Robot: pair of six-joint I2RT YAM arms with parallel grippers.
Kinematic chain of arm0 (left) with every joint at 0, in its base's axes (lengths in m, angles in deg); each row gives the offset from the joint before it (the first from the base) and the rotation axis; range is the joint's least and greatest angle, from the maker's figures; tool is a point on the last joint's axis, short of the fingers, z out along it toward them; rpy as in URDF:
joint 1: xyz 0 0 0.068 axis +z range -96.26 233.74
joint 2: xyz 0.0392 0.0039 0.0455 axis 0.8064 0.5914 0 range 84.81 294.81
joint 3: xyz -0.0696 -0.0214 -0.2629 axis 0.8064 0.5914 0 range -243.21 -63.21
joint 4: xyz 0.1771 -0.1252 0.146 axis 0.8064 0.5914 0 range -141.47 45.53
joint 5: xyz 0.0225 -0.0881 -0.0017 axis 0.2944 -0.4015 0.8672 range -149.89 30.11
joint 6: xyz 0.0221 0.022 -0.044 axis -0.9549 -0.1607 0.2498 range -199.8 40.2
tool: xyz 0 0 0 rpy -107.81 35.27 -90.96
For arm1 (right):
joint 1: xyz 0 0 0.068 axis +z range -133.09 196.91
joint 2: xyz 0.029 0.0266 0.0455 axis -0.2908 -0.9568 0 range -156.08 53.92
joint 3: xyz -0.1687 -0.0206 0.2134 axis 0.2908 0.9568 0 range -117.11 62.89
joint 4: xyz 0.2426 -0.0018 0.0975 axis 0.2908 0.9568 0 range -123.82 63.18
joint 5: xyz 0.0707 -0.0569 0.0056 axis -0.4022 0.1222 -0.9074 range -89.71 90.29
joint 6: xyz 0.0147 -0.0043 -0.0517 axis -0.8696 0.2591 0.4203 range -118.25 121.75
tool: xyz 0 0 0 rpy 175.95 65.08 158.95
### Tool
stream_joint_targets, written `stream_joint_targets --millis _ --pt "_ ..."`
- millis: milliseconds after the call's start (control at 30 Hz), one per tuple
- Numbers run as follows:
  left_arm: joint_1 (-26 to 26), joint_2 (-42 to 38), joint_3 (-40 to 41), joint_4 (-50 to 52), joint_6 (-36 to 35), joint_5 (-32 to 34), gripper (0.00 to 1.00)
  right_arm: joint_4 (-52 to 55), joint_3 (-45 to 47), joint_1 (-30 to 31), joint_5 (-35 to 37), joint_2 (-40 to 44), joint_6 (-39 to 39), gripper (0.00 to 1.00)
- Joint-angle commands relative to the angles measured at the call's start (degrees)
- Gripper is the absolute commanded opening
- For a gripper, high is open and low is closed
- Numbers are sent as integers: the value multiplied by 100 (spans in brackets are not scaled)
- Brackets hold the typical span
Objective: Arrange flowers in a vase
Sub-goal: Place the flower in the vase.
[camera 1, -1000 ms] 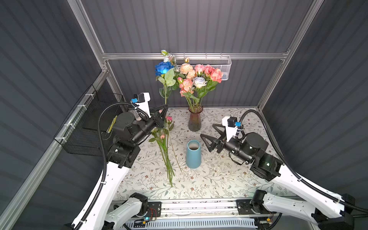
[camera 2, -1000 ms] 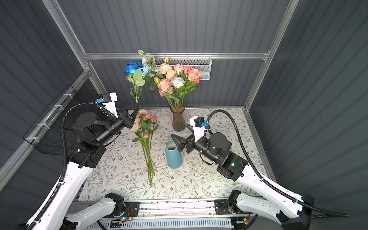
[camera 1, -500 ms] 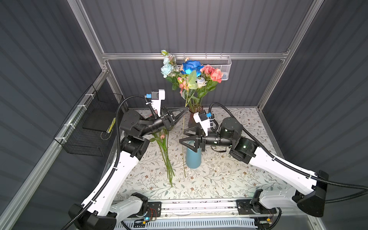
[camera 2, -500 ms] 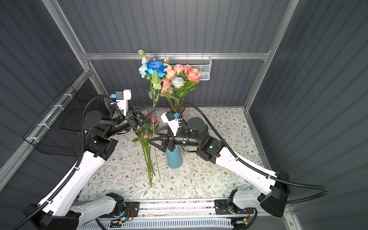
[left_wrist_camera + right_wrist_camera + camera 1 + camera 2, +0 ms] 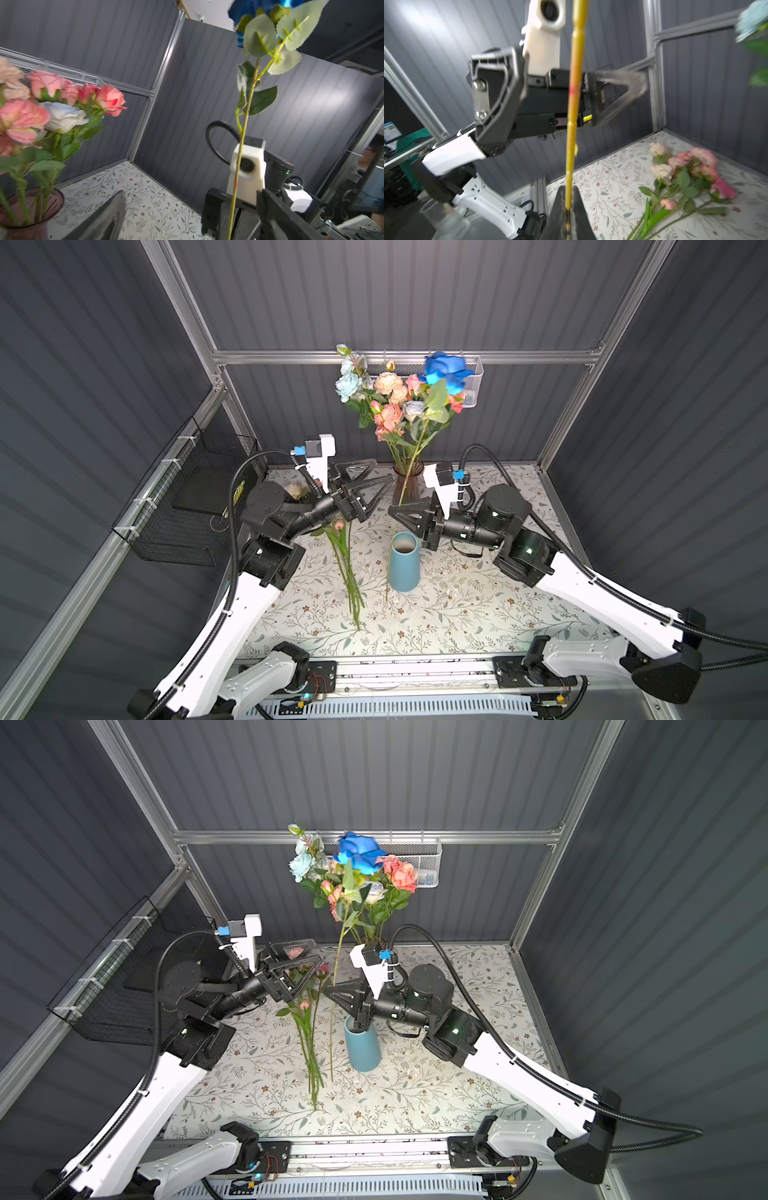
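Right wrist view: right gripper (image 5: 568,200) closed tight on the bare stem (image 5: 574,104) of the dark blue rose, with nothing else in its grip.
Left gripper (image 5: 383,472): spread wide and empty; in the left wrist view the stem passes between its fingers (image 5: 108,216) without touching either.
Dark blue rose (image 5: 444,371): bloom at upper centre of the frame in both top views, overlapping the bouquet (image 5: 390,385). Its stem slants down through the grip at mid-frame and ends low beside the blue vase (image 5: 404,562), outside it. Whether the tip meets the worktop (image 5: 478,601) cannot be told.
Glass vase (image 5: 407,485): at back centre, holding the bouquet.
Loose flowers (image 5: 347,564): lying flat on the worktop, left of the blue vase in the frame.
Weight: judged very light but top-heavy, with bloom and leaves far above the pinch.
Stiffness: stem looks thin and smooth, probably springy; likely to swivel or slide in a two-finger pinch.
Fragility: fabric petals and leaves would crush or snag, so the gripper should keep off them.
Hold point: bare stem below the lowest leaf, as now. A higher hold would steady the bloom, yet the long tail must clear a vase rim.
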Motion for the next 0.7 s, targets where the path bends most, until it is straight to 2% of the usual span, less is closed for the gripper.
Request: stream_joint_targets --millis 0,67,167,400,667 --pt "-4 -553 107 798 -816 1179 100 -1 -67 -126 1280 251 869 0" --pt "-4 -785 173 1221 -1010 1742 100 25 -189 -290 1571 194 1173 0" --pt "-4 -1083 459 1590 -1126 2291 99 -33 -411 -588 1612 -23 1359 0" --pt "-4 -1456 1051 2061 -1094 2835 99 -94 -704 -872 1524 -762 1485 0" --pt "4 -1407 1763 2425 -958 3842 100 -603 505 -822 1344 -841 811 0"
